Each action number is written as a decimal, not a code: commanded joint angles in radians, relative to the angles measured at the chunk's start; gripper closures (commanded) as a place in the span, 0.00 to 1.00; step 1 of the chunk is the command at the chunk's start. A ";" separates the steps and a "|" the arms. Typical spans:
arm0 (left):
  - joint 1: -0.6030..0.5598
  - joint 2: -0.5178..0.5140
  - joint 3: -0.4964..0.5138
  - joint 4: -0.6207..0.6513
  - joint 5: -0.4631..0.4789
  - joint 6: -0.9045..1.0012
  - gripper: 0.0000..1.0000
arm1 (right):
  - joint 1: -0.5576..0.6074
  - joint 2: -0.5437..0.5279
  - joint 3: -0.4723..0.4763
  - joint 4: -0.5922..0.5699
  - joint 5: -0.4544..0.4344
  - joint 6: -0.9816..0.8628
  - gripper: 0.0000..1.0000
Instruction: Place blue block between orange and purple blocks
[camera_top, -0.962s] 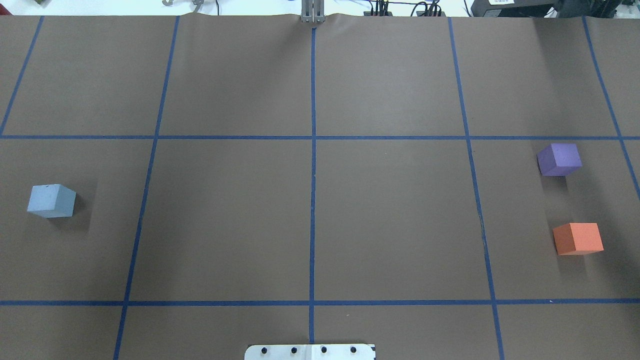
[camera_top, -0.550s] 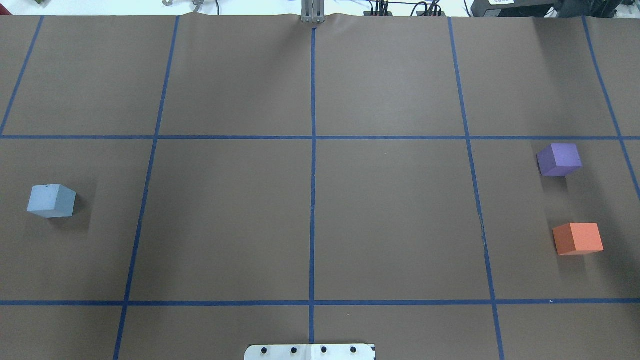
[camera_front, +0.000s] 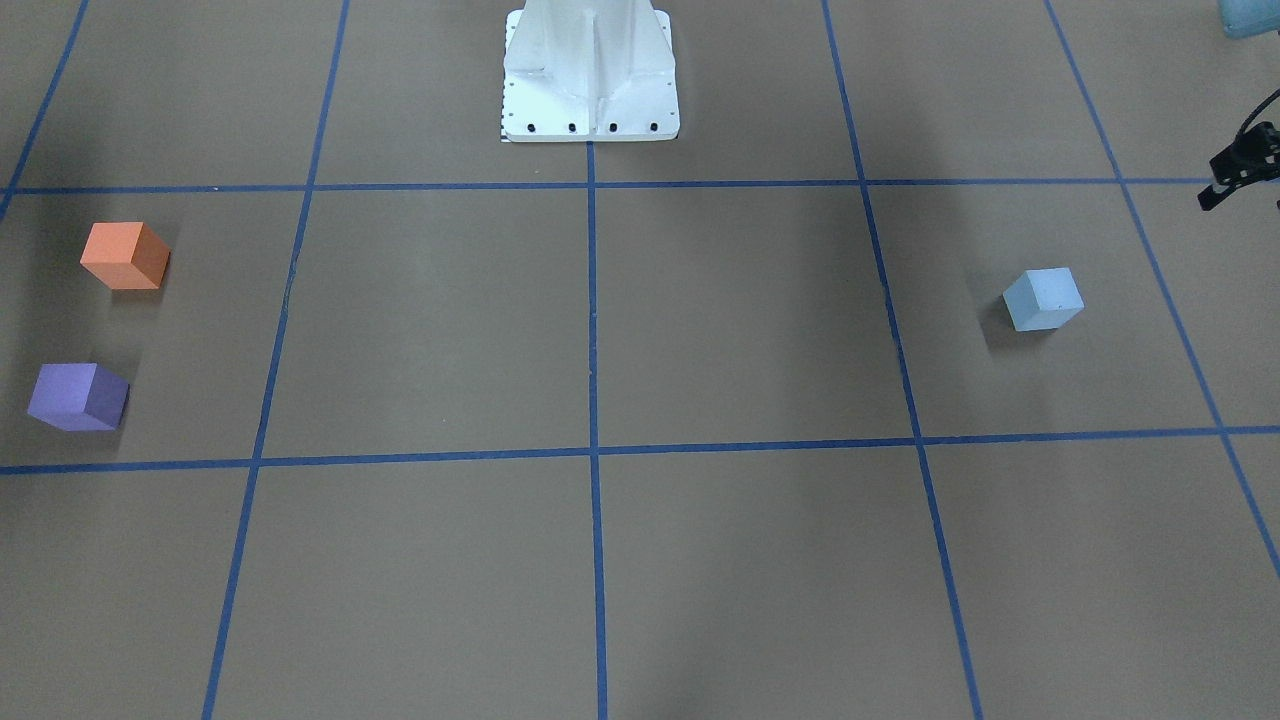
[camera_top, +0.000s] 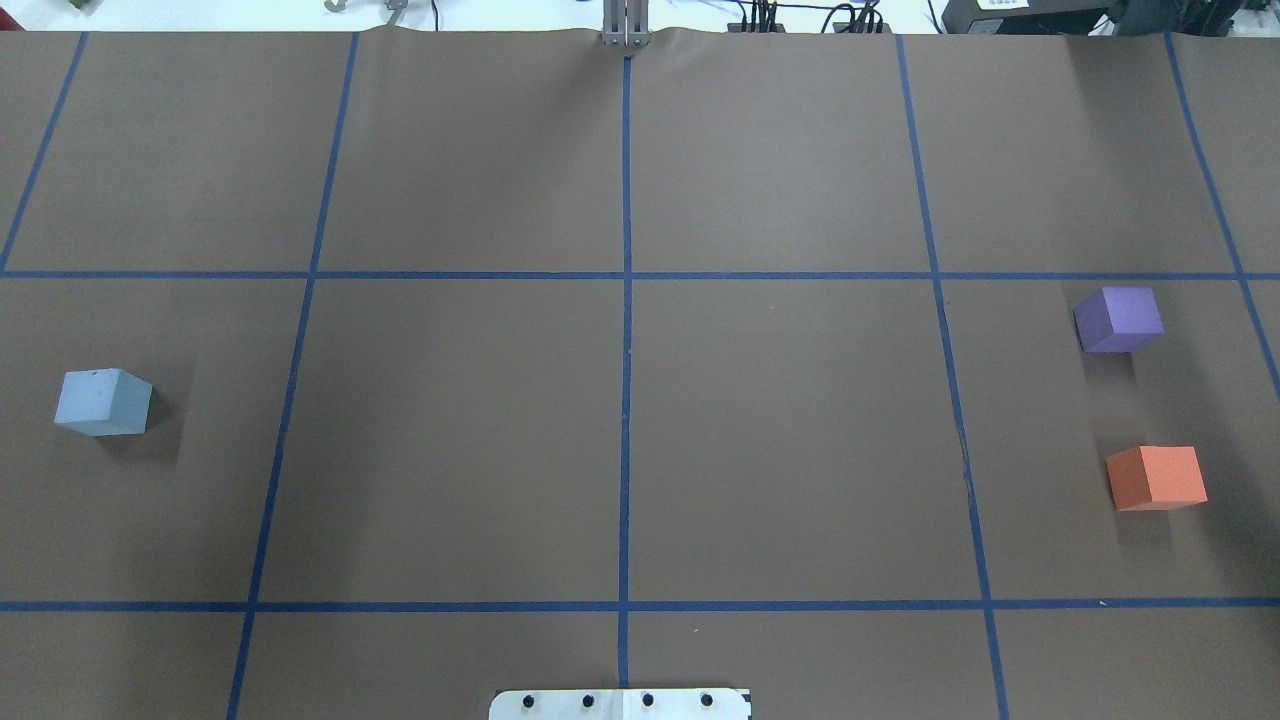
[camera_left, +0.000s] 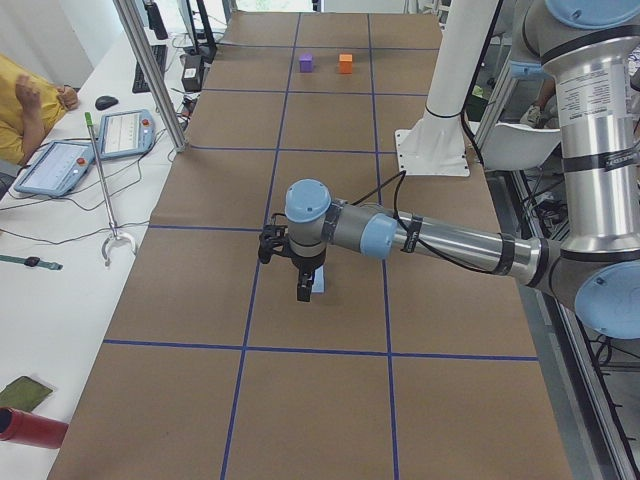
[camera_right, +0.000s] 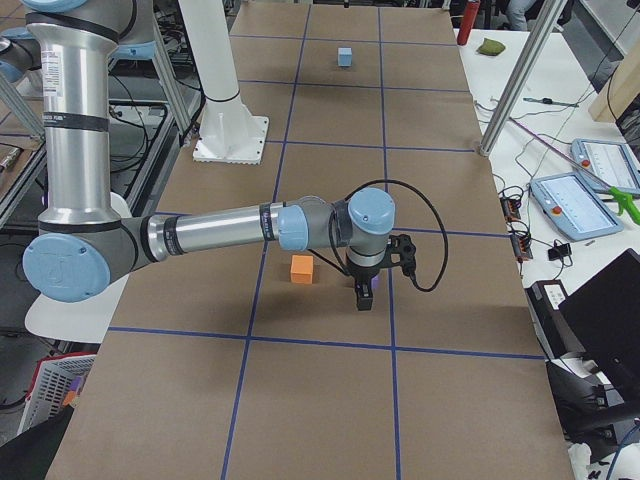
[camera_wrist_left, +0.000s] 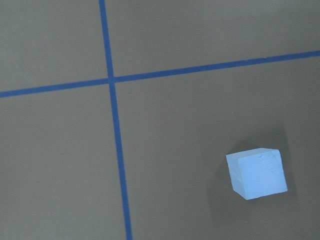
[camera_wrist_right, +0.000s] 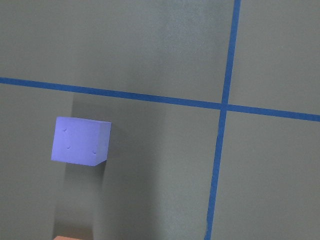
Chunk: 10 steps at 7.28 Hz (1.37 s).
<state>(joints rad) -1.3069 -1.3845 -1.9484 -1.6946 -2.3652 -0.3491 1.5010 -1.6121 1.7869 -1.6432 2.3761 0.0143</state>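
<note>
Finding blue block (camera_top: 103, 402) flat on the table (camera_top: 450, 450) at the robot's left end, near the left gripper (camera_left: 304, 294), low and right in its wrist view. Cannot tell those jaws parted or clenched. Spotting purple block (camera_top: 1119, 318) and orange block (camera_top: 1157, 477) well apart at the right end, right gripper (camera_right: 363, 298) near them, jaws likewise impossible to judge.

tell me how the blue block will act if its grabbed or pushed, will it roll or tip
The blue block is a cube resting flat on one face, so it probably won't roll; a low push should slide it over the brown paper rather than tip it. Its matte faces look like foam: likely light and grippy, not slippery.
</note>
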 joint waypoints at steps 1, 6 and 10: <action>0.208 -0.036 0.020 -0.095 0.065 -0.230 0.00 | -0.001 0.003 -0.039 0.000 0.005 0.000 0.00; 0.334 -0.160 0.256 -0.182 0.135 -0.406 0.00 | -0.005 0.000 -0.037 0.057 0.031 0.001 0.00; 0.368 -0.185 0.322 -0.266 0.132 -0.462 0.00 | -0.005 0.001 -0.032 0.065 0.034 0.003 0.00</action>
<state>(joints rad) -0.9575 -1.5637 -1.6299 -1.9529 -2.2333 -0.7913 1.4956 -1.6118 1.7537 -1.5791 2.4091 0.0157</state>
